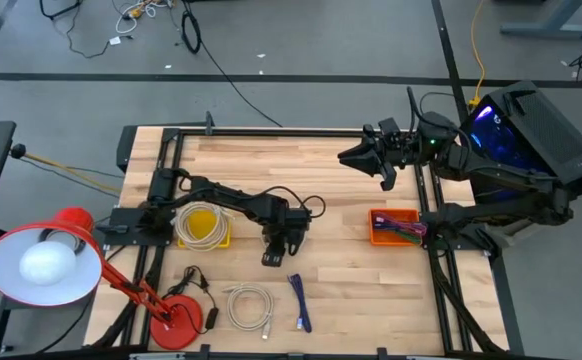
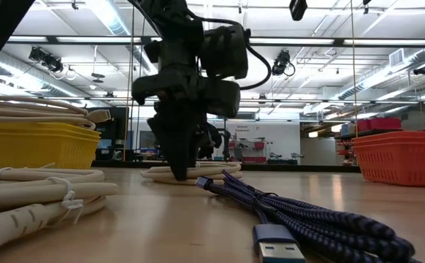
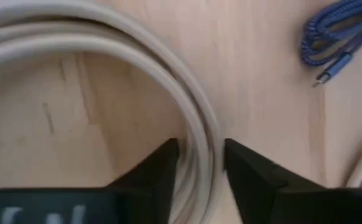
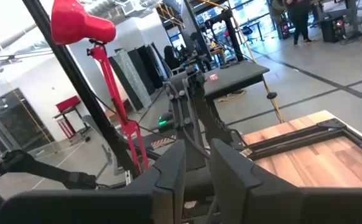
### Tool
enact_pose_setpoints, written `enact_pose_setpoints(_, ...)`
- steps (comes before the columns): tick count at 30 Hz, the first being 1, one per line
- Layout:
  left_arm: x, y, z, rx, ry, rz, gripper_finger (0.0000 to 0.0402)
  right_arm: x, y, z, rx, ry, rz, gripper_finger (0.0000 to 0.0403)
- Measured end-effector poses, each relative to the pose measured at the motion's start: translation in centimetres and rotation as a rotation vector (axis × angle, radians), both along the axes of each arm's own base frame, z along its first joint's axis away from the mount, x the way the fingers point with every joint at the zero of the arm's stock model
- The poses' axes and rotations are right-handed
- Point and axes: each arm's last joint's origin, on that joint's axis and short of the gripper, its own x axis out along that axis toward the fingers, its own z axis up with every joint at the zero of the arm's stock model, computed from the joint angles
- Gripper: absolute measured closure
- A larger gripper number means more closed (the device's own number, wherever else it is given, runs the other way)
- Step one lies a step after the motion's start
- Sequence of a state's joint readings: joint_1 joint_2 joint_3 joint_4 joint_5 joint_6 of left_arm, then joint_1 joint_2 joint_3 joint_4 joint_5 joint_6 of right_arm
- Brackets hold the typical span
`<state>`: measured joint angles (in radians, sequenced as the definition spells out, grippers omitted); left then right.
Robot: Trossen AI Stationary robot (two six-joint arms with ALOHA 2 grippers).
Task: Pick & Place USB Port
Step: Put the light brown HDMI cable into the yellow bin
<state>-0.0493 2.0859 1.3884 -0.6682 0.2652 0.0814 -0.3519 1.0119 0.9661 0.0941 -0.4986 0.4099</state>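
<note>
Wooden table (image 1: 321,170) on a black frame, grey workshop floor around it, open hall with strip lights behind

Left arm reaches in from 9 o'clock to just below table centre. left gripper (image 1: 273,258) points straight down, tips at the table surface. Its wrist view shows the two dark fingers (image 3: 159,165) narrowly apart, one each side of a strand of the white USB cable (image 3: 137,56). Strand fills the gap; can't tell if the pads press it. Cable lies flat on the wood as a loose coil, not lifted, mostly hidden under the gripper from above

Second white coil (image 1: 249,305) lies at 7 o'clock of the left gripper, apart from it. Blue braided cable (image 1: 299,300) lies at 5 o'clock of the gripper, near the front edge, metal USB plug toward the low camera. Thin black cable (image 1: 196,283) sits at 8 o'clock, near the lamp base

Yellow basket (image 1: 225,238) at 9 o'clock of the gripper holds another pale coil. Orange basket (image 1: 374,235) at 3 o'clock, by the right rail, holds mixed cables

Red desk lamp (image 1: 71,235) at the 8 o'clock corner, not lit

Right arm waits at 1 o'clock of the table, right gripper (image 1: 346,157) raised and pointing toward 9 o'clock, fingers a narrow slot apart with nothing in them
</note>
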Motion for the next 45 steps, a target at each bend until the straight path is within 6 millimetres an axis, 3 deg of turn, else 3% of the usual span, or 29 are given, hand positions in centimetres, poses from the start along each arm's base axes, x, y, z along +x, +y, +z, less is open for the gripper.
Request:
enact_pose_setpoints(3, 0.0, 0.1, -0.1, 0.019, 0.004, 0.035, 0.0354, 0.0, 0.0, 0.0, -0.001, -0.001, 0.000, 0.0325)
enact_pose_setpoints(4, 0.0, 0.2, -0.1, 0.014, 0.008, 0.054, 0.0366, 0.0, 0.0, 0.0, -0.001, -0.001, -0.001, 0.0325)
enact_pose_setpoints(8, 0.2, 0.6, -0.1, -0.022, 0.016, 0.112, 0.0366, 0.0, 0.0, 0.0, -0.008, -0.002, -0.002, 0.0325)
enact_pose_setpoints(13, 0.3, 0.7, 1.7, 0.059, 0.009, 0.147, 0.0366, 0.0, 0.0, 0.0, -0.028, -0.004, -0.003, 0.0325)
enact_pose_setpoints(19, 1.2, 2.2, 8.0, 0.185, -0.135, 0.216, 0.0366, 0.0, -0.1, 0.0, -0.051, -0.008, -0.015, 0.0325)
enact_pose_setpoints(22, 0.7, 3.3, 10.8, 0.286, -0.109, 0.238, 0.0366, 0.0, -0.1, 0.0, -0.051, -0.008, -0.015, 0.0325)
enact_pose_setpoints(24, 0.2, 4.2, 13.8, 0.369, -0.112, 0.265, 0.0366, 0.0, 0.0, 0.0, -0.051, -0.008, -0.015, 0.0325)
enact_pose_setpoints(30, -2.9, 6.2, 22.1, 0.519, -0.108, 0.359, 0.0366, 0.0, -0.1, 0.0, -0.055, -0.007, -0.015, 0.0325)
enact_pose_setpoints(34, -7.1, 5.7, 27.8, 0.555, -0.147, 0.468, 0.0366, 0.0, -0.1, -0.1, -0.060, -0.001, -0.020, 0.0325)
enact_pose_setpoints(37, -9.8, 4.7, 30.8, 0.536, -0.249, 0.557, 0.0366, -0.1, -0.3, -0.1, -0.072, 0.002, -0.029, 0.0325)
enact_pose_setpoints(41, -14.0, 3.0, 33.7, 0.448, -0.378, 0.658, 0.0366, -0.2, -0.8, -0.1, -0.077, 0.005, -0.074, 0.0325)
enact_pose_setpoints(45, -17.1, 1.8, 33.9, 0.432, -0.422, 0.740, 0.0366, -0.3, -1.2, -0.1, -0.083, 0.003, -0.102, 0.0325)
